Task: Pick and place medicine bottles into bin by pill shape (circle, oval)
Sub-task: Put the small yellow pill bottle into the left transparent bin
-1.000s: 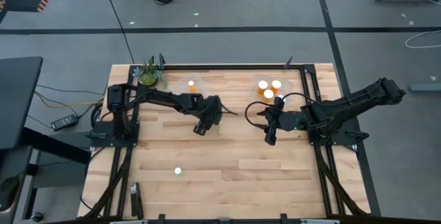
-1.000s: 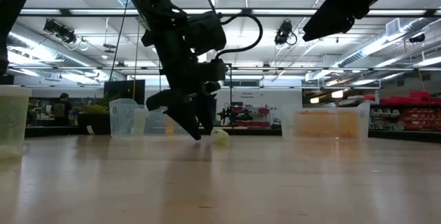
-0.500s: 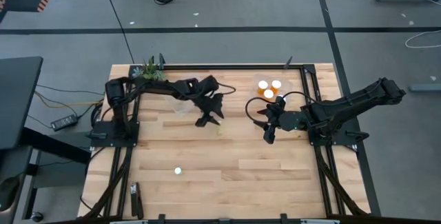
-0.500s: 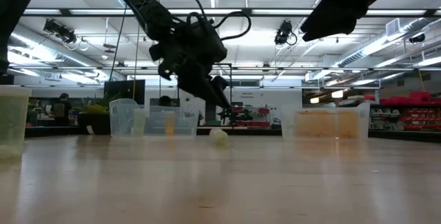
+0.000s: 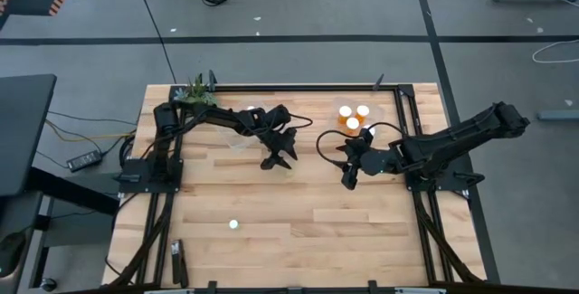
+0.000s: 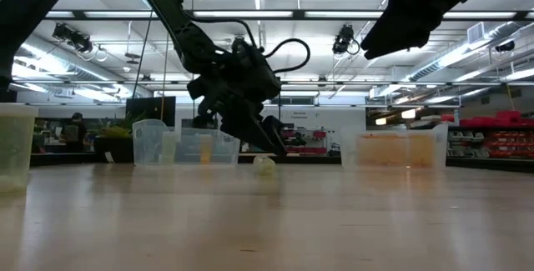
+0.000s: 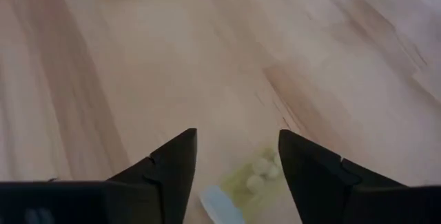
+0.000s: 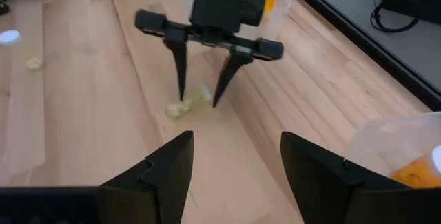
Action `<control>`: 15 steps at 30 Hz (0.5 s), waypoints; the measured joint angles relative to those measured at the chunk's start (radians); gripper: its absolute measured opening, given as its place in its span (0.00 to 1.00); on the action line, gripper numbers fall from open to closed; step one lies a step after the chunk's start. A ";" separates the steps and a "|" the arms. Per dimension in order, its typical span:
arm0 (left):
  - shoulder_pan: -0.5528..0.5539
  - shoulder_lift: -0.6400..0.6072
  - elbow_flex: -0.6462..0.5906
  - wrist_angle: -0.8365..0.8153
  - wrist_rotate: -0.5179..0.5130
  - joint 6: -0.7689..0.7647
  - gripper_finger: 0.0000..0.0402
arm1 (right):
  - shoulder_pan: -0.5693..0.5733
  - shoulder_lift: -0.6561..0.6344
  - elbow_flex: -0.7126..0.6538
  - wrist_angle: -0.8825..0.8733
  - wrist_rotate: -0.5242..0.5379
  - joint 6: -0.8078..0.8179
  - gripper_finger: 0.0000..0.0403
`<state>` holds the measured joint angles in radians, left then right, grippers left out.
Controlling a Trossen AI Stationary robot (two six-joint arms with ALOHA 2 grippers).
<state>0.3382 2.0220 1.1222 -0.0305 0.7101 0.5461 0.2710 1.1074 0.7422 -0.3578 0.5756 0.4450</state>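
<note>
Left claw [image 5: 282, 160] is hanging just above the tabletop [image 5: 298, 231] near its middle, fingers spread and pointing down on either side of a small pale bottle [image 8: 185, 104] lying on its side. Nothing is being pinched; the spread looks set to straddle the bottle for a grasp, so the pick is judged not yet made.

Right claw [image 5: 347, 178] is waiting just beside it toward the right edge, fingers also standing apart and holding nothing.

Four capped amber bottles [image 5: 352, 116] are sitting in a clear tub [image 6: 399, 148] near the far edge, right of centre. Another clear tub [image 6: 185, 147] is standing at the far edge behind the left arm. One white-capped bottle [image 5: 233, 224] is standing alone toward the near-left corner.

Near half of the tabletop is offering open room; between the two claws, room is tight.
</note>
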 joint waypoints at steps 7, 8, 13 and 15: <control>0.002 0.007 0.002 -0.044 0.003 0.073 0.60 | 0.000 0.020 -0.001 0.007 -0.001 0.001 0.56; 0.002 0.007 0.002 -0.053 0.003 0.084 0.60 | 0.000 0.022 -0.001 0.011 -0.001 0.001 0.56; 0.002 0.007 0.002 -0.080 -0.007 0.143 0.58 | 0.000 0.024 -0.001 0.011 -0.001 0.000 0.56; 0.002 0.007 0.002 -0.095 -0.014 0.171 0.57 | 0.000 0.024 -0.001 0.013 -0.002 0.000 0.56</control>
<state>0.3401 2.0293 1.1240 -0.1259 0.6960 0.7167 0.2709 1.1313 0.7414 -0.3453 0.5733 0.4454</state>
